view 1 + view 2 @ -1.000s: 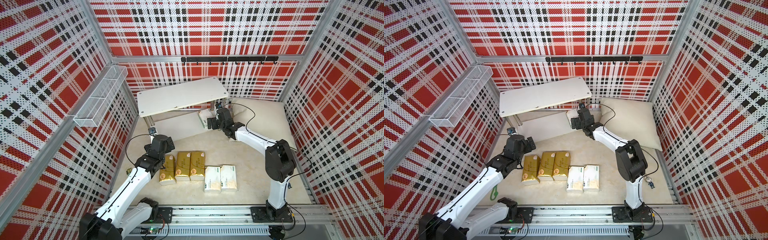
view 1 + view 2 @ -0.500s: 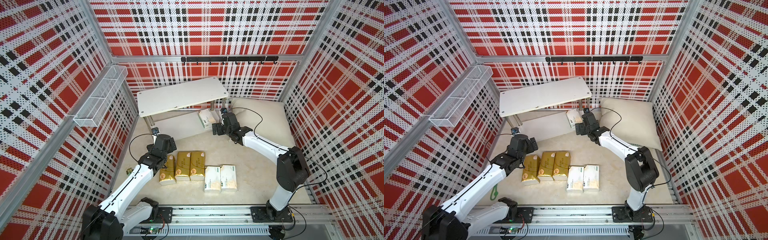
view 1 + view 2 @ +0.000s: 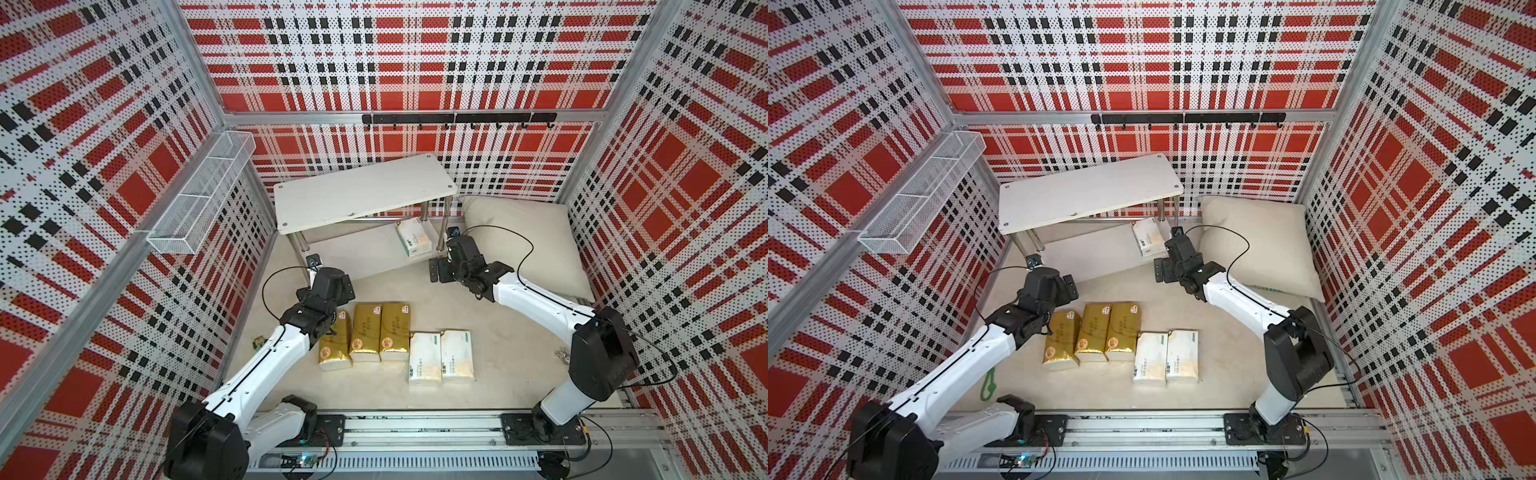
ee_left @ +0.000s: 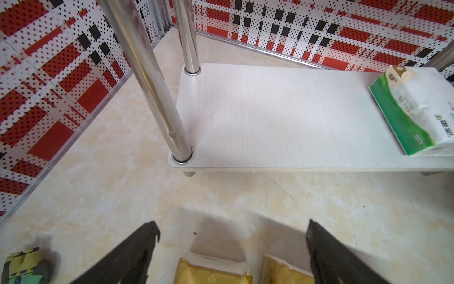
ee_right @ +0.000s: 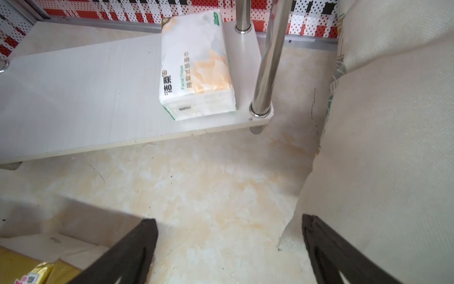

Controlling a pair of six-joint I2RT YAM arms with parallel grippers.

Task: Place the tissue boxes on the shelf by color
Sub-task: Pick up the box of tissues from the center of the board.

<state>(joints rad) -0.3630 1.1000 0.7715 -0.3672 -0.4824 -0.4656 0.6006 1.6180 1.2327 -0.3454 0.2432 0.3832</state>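
Bare floor before shelf lies open; pillow crowds one side.

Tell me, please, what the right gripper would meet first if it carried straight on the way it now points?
Probably bare floor first, since the open right gripper tilts downward; beyond lies the shelf's lower board with its white tissue pack. Depth is unclear.

Red, black and white plaid covers the walls. The shelf has white boards and chrome legs. Three tissue packs are shiny gold, the others white with peach print and green sides. The pillow is cream, the floor marbled beige.
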